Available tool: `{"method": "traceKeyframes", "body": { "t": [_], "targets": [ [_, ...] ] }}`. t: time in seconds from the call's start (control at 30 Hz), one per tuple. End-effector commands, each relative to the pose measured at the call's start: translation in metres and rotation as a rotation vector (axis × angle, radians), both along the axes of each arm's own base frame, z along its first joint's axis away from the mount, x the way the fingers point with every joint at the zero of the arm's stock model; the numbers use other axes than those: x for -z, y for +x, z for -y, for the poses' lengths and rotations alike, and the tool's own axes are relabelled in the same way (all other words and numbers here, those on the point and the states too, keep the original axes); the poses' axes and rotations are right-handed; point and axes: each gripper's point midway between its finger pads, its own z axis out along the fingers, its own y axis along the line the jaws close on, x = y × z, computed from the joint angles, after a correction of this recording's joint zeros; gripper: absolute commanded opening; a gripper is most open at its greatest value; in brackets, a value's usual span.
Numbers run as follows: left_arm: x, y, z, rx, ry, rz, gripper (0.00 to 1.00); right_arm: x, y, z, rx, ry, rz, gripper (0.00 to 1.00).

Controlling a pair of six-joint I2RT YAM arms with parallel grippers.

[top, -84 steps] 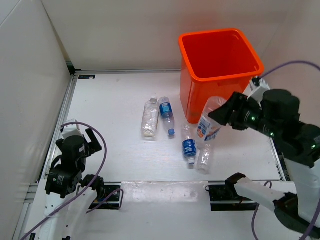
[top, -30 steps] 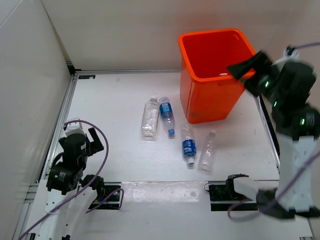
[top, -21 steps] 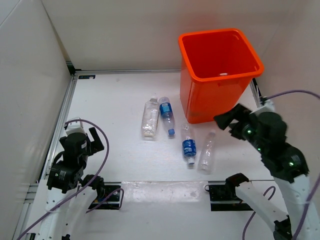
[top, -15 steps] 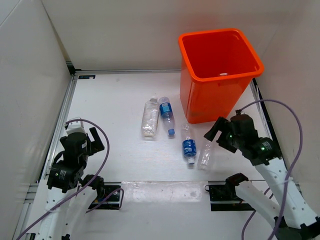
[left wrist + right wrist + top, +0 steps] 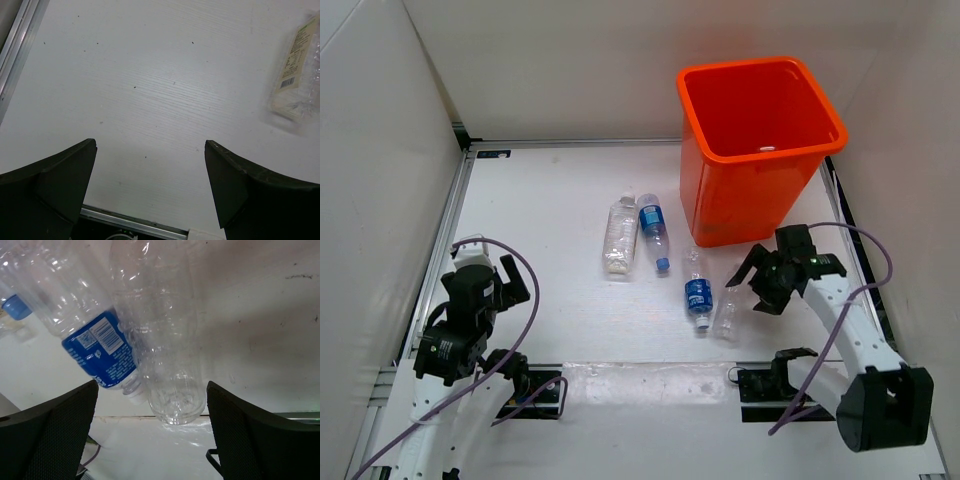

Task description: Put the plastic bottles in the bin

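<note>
The right gripper (image 5: pixel 748 290) is lowered with its jaws spread wide, and nothing is held. The unlabelled bottle (image 5: pixel 167 340) is bracketed between them but not yet gripped. That bottle lies on the bench (image 5: pixel 540 200) right of the middle, toward the near edge. It appears to touch a blue-labelled bottle (image 5: pixel 97 340), so care is judged necessary to close on one alone. A white-labelled bottle (image 5: pixel 619 234) and a second blue-labelled bottle (image 5: pixel 653 225) lie side by side nearer the middle. The orange bin (image 5: pixel 765 158) is set at the far right corner, within the right arm's reach. The left gripper (image 5: pixel 150 144) is held open and empty over bare bench by the near left corner, clear of the work.
</note>
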Motion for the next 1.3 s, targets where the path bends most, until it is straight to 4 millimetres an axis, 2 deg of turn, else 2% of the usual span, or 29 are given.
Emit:
{"method": "traceKeyframes", "body": {
  "t": [0.0, 0.23, 0.27, 0.33, 0.37, 0.57, 0.73, 0.87, 1.0, 1.03, 1.07, 1.13, 1.17, 1.23, 1.27],
  "targets": [
    [-0.006, 0.002, 0.002, 0.014, -0.004, 0.027, 0.99, 0.01, 0.011, -0.002, -0.026, -0.001, -0.001, 0.9],
    [-0.006, 0.002, 0.002, 0.012, -0.003, 0.028, 0.99, 0.043, 0.005, -0.002, 0.0, -0.005, -0.186, 0.9],
    [-0.006, 0.002, 0.002, 0.013, -0.004, 0.026, 0.99, 0.038, 0.008, -0.007, -0.027, -0.006, -0.182, 0.9],
    [-0.007, 0.002, 0.002, 0.013, -0.004, 0.031, 0.99, 0.042, 0.006, -0.008, -0.035, -0.021, -0.228, 0.9],
    [-0.006, 0.002, 0.002, 0.013, -0.002, 0.027, 0.99, 0.04, 0.011, -0.009, -0.039, -0.022, -0.237, 0.9],
    [-0.006, 0.002, 0.001, 0.012, -0.001, 0.029, 0.99, 0.048, 0.001, -0.012, -0.05, -0.072, -0.37, 0.87],
    [-0.007, 0.002, 0.001, 0.009, -0.001, 0.034, 0.99, 0.048, -0.004, -0.014, -0.071, -0.103, -0.417, 0.72],
    [-0.008, 0.001, 0.0, 0.005, -0.001, 0.042, 0.99, 0.049, -0.007, -0.012, -0.062, -0.097, -0.43, 0.55],
    [-0.008, 0.001, 0.0, 0.007, -0.001, 0.043, 0.99, 0.048, -0.012, -0.011, -0.075, -0.078, -0.443, 0.32],
    [-0.008, 0.001, 0.0, 0.004, -0.002, 0.041, 0.99, 0.046, -0.013, -0.009, -0.061, -0.061, -0.447, 0.21],
    [-0.007, 0.001, 0.0, 0.002, -0.001, 0.038, 0.99, 0.044, -0.015, -0.009, -0.059, -0.055, -0.446, 0.16],
    [-0.008, 0.001, 0.0, 0.003, -0.003, 0.041, 0.99, 0.035, -0.015, -0.005, -0.051, -0.04, -0.431, 0.04],
    [-0.008, 0.002, 0.0, 0.002, -0.001, 0.038, 0.99, 0.023, -0.013, -0.004, -0.053, -0.034, -0.379, 0.0],
    [-0.007, 0.001, 0.0, 0.004, -0.002, 0.04, 0.99, 0.01, -0.018, -0.002, -0.048, -0.033, -0.374, 0.0],
    [-0.008, 0.002, 0.0, 0.002, -0.002, 0.04, 0.99, -0.01, -0.015, -0.003, -0.058, -0.025, -0.298, 0.0]
  ]
}}
